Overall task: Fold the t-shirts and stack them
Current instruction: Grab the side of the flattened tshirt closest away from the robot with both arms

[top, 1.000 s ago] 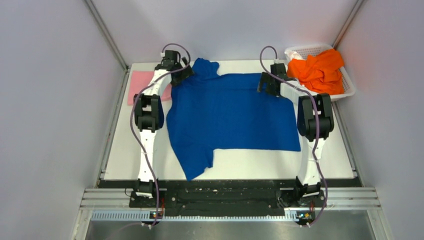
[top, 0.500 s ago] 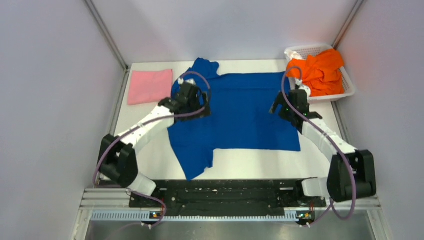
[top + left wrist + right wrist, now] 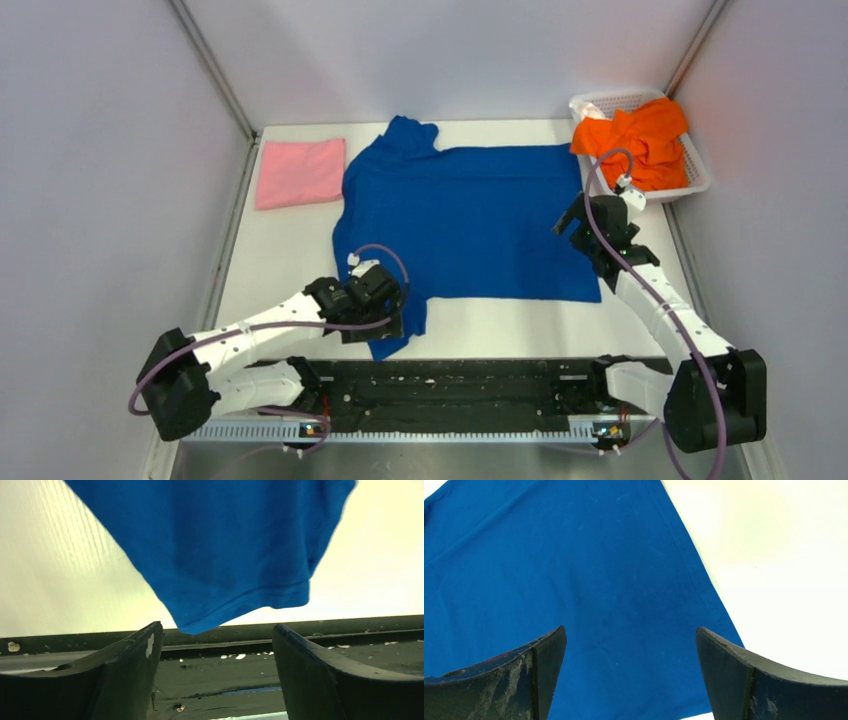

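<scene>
The royal-blue t-shirt (image 3: pixel 460 220) lies spread flat on the white table, print hidden, one sleeve (image 3: pixel 395 325) reaching the near edge. My left gripper (image 3: pixel 395 315) is open over that near sleeve; its wrist view shows the sleeve hem (image 3: pixel 240 600) ahead of the open fingers. My right gripper (image 3: pixel 578 222) is open over the shirt's right edge; its wrist view shows blue cloth (image 3: pixel 574 580) between the fingers. The folded pink t-shirt (image 3: pixel 299 172) lies at the far left. The orange t-shirt (image 3: pixel 635 140) is bunched in the basket.
A white mesh basket (image 3: pixel 690 185) stands at the far right corner of the table. A black rail (image 3: pixel 450 385) runs along the near table edge, and it also shows in the left wrist view (image 3: pixel 250 665). Grey walls enclose the table on three sides.
Both arms have drawn back from the shirt's far edge toward the near side. The left gripper moved down to the near sleeve; the right moved slightly nearer along the right edge.
</scene>
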`<state>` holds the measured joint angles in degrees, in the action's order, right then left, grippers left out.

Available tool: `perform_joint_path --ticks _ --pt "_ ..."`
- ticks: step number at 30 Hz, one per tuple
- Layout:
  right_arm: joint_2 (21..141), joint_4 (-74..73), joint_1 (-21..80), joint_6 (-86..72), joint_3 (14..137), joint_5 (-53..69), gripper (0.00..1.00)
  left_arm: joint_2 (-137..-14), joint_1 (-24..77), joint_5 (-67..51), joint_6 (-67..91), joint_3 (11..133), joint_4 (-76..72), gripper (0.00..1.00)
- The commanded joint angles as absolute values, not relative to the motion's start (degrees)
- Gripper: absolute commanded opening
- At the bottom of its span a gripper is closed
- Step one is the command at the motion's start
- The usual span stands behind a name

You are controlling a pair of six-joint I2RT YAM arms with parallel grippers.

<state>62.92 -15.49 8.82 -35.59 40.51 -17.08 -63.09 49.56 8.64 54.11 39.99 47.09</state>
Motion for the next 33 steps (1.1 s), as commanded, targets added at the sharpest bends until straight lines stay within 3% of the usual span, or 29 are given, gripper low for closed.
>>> perform_joint_path --ticks 1,5,13,20,22,26,33 --pt "63.53 -15.19 8.37 -36.5 40.6 -18.16 0.99 -62.57 50.83 8.42 59.15 36.59 47.04 0.81" --pt "64.06 -15.12 8.4 -36.55 40.64 -17.98 0.99 -65.44 50.98 9.23 57.97 36.63 47.58 0.74" --pt "63.94 -15.12 8.42 -36.65 40.02 -19.46 0.99 -72.91 51.58 7.44 55.91 36.35 44.68 0.49" --pt "64.0 -14.83 8.35 -36.76 39.56 -19.97 0.99 -76.78 51.86 9.38 56.58 36.03 43.17 0.43" --pt "64.13 -14.81 8.43 -37.02 39.47 -20.29 0.99 -78.17 51.86 10.73 57.24 36.81 43.28 0.34" --pt "63.94 -14.99 8.34 -37.6 39.51 -20.14 0.99 -80.97 52.28 12.68 58.83 37.61 43.31 0.0" --pt "64.16 -17.06 7.92 -40.58 39.44 -21.57 0.99 -77.94 52.38 13.07 60.95 37.14 49.26 0.0"
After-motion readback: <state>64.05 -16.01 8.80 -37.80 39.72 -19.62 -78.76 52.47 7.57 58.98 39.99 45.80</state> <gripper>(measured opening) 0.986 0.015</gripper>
